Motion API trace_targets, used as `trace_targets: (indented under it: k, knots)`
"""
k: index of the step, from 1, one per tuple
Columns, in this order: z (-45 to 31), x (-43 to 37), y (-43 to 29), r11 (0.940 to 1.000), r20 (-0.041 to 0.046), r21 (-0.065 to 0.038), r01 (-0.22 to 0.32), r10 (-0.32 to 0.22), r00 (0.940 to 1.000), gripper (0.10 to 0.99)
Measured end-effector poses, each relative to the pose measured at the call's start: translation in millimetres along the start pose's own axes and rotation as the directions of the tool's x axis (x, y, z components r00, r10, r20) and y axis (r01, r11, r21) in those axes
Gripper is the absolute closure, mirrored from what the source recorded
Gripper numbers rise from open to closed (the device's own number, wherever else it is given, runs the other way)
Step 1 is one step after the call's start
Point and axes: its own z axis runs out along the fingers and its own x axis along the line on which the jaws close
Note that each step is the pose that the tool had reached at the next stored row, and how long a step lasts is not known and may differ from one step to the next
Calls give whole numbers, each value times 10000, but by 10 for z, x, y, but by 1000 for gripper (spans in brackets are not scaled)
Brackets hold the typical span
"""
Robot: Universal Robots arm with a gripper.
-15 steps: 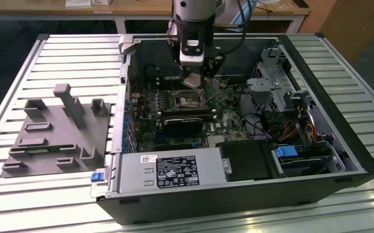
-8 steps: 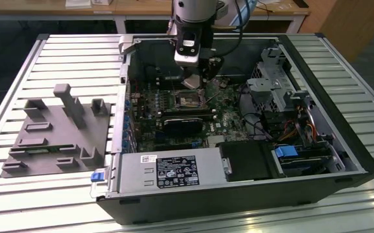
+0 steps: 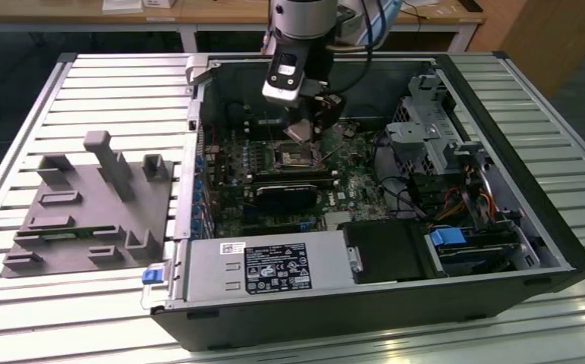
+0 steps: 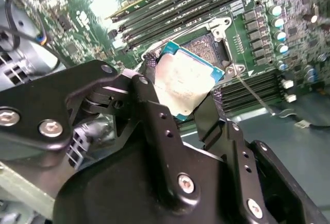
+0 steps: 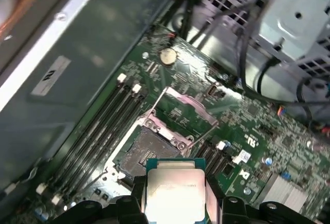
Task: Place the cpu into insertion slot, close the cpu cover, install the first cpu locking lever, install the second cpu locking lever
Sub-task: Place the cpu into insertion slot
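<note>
- The gripper's [image 4: 181, 84] two black fingers [image 4: 149, 95] are nearest the lens in the second wrist view. They are closed part-way on opposite edges of the cpu [image 4: 188, 77], with the chip gripped between them.
- The cpu's dull silver top faces the camera in both wrist views, and its green edge shows around the metal lid.
- It hangs clear of the board, near the insertion slot [image 5: 149, 152] and not seated in it.
- The slot lies open, its dark contact field bare, and the cpu cover [image 5: 180, 98] stands tilted up at its far side.
- A thin metal locking lever [image 4: 255, 95] juts out from one corner of the socket.
- Long memory slots [image 5: 103, 126] run beside the socket, and a coin cell [image 5: 167, 55] sits beyond the cover.
- In the upper middle of the exterior view the arm reaches down into the open computer case [image 3: 535, 227].
- The power supply [image 3: 262, 269] sits along the lower edge of the case.
- A grey fixture block [image 3: 89, 205] rests on the slatted table [image 3: 70, 76] on the exterior view's left.
</note>
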Motion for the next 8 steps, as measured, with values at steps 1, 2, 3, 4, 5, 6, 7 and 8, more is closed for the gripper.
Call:
trace_targets:
  k: [1,2,3,4,5,6,7,8]
  knots:
    - [8,0,-1,9998,14,9,-177,177,9998,545]
    - [16,1,-1,9994,28,17,-357,357,9994,545]
    - [24,1,-2,9985,42,26,-541,541,9985,545]
    - [33,2,-2,9974,57,35,-721,720,9974,545]
    - [41,2,-3,9959,72,44,-898,898,9959,545]
    - [49,2,-4,9942,86,52,-1077,1076,9942,545]
    - [58,3,-5,9919,102,60,-1267,1266,9919,545]
    - [66,3,-5,9895,117,68,-1442,1441,9895,545]
